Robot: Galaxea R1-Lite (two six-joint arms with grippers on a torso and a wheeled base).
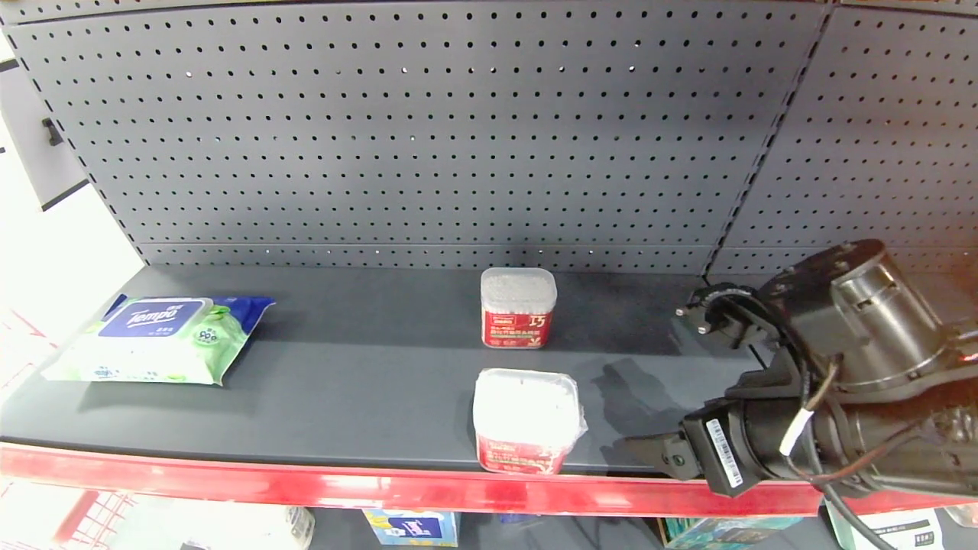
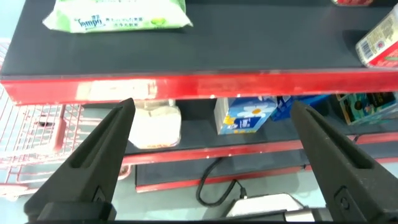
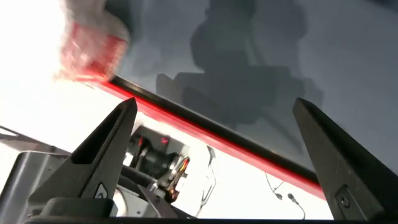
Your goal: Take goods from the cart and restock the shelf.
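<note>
Two white-lidded red tubs stand on the dark grey shelf (image 1: 367, 367): one at the back (image 1: 518, 307), one at the red front edge (image 1: 526, 420). A green and blue wipes pack (image 1: 157, 340) lies at the shelf's left. My right gripper (image 1: 642, 449) hovers at the front edge, just right of the front tub, open and holding nothing. In the right wrist view the right gripper (image 3: 214, 102) is spread wide, with the front tub (image 3: 90, 46) off to one side. My left gripper (image 2: 211, 106) is open and empty below the shelf front, facing the lower shelf.
A grey pegboard wall (image 1: 428, 130) backs the shelf. The shelf below holds a blue-white box (image 2: 245, 115) and a white pack (image 2: 155, 124). Red wire of the cart (image 2: 31, 137) shows beside the lower shelf. Bare shelf lies between the wipes and the tubs.
</note>
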